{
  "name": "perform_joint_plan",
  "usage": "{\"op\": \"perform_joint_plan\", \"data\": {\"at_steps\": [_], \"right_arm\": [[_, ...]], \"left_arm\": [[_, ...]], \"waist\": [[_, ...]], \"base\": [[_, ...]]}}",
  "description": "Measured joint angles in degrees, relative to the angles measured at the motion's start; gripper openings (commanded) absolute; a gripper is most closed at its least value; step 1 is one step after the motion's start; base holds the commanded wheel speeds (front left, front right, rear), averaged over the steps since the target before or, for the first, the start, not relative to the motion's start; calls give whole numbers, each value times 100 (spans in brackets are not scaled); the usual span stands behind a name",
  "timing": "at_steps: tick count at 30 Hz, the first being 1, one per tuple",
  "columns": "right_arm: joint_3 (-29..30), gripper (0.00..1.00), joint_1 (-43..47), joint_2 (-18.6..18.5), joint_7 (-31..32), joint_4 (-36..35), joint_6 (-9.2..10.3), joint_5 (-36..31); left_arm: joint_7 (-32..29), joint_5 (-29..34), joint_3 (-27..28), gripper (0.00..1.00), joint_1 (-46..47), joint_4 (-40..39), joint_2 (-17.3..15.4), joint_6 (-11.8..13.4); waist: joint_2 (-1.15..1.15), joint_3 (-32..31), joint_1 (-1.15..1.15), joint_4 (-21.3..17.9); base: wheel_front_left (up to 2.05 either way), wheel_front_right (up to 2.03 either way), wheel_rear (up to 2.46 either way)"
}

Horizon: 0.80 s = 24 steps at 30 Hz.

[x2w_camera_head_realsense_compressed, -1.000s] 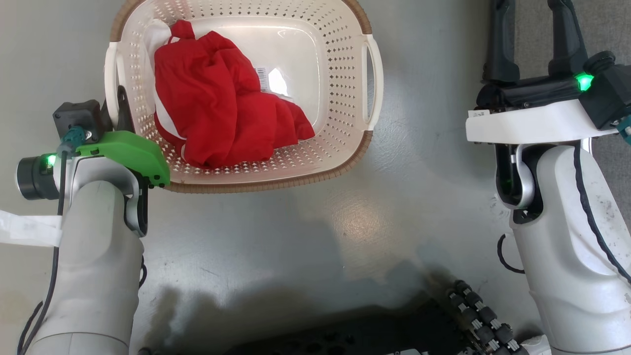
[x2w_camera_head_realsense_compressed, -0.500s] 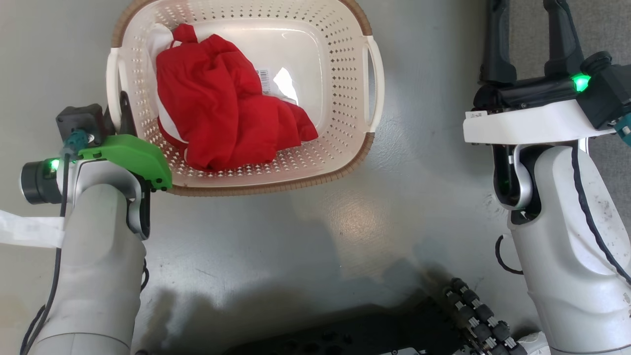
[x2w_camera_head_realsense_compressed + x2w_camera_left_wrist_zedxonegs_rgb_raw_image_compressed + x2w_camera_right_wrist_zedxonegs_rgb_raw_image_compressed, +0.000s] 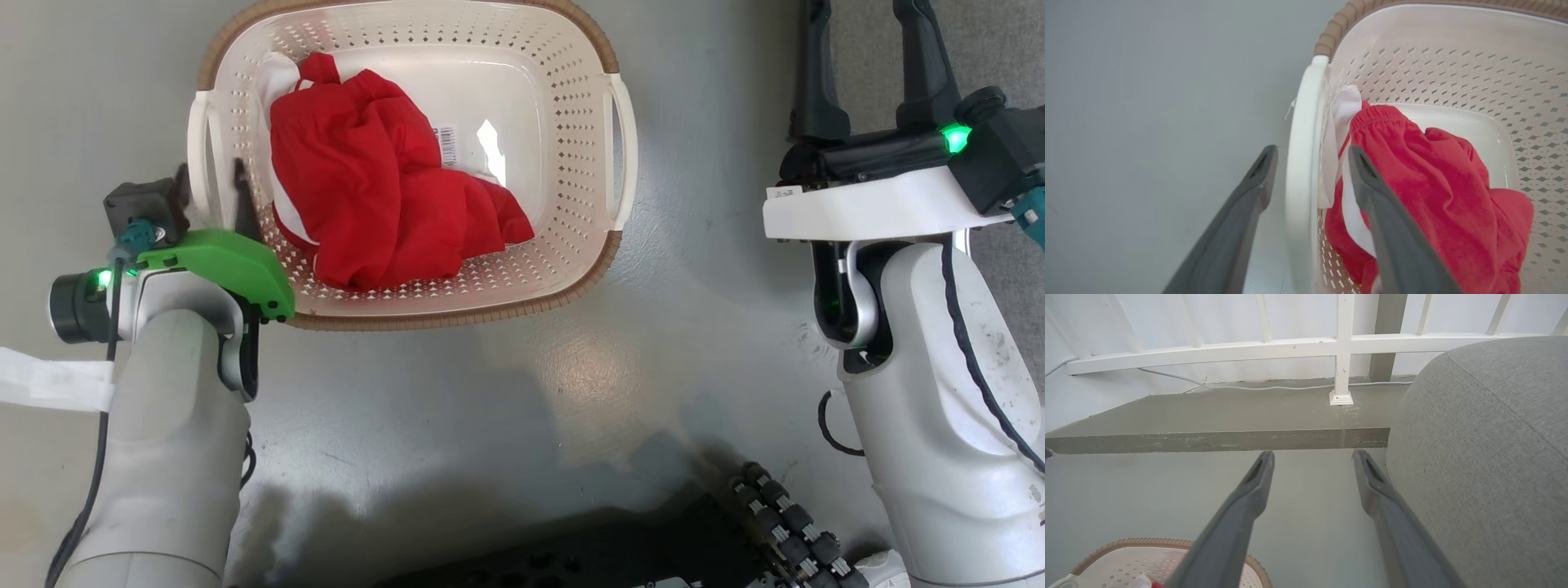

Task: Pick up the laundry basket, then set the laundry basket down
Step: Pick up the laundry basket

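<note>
Fingers [image 3: 1237, 212] of left gripper [image 3: 1311, 153] apart astride side handle [image 3: 1300, 204] of laundry basket [image 3: 1433, 65], right gripper [image 3: 1312, 455] apart.

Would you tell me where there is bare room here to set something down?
Bare floor lies between the right handle of the laundry basket and the right hand, and off its near rim. Inside, the bottom's right half is free. Crowded: its left side, with the red garment and the left hand straddling the left handle.
</note>
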State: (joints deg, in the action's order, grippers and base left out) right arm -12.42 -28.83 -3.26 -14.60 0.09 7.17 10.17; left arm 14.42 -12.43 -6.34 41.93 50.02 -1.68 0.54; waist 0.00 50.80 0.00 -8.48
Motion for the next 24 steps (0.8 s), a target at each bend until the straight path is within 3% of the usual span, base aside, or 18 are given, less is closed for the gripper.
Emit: {"op": "perform_joint_plan", "data": {"at_steps": [17,24], "right_arm": [[63,100,0,0,-1,2,0,0],[133,100,0,1,-1,92,0,-3]], "left_arm": [[0,-8,-5,100,7,-121,13,108],[0,60,60,100,11,-652,8,107]], "waist": [[0,-16,0,31],[0,-166,0,90]], "base": [[0,0,0],[0,0,0]]}}
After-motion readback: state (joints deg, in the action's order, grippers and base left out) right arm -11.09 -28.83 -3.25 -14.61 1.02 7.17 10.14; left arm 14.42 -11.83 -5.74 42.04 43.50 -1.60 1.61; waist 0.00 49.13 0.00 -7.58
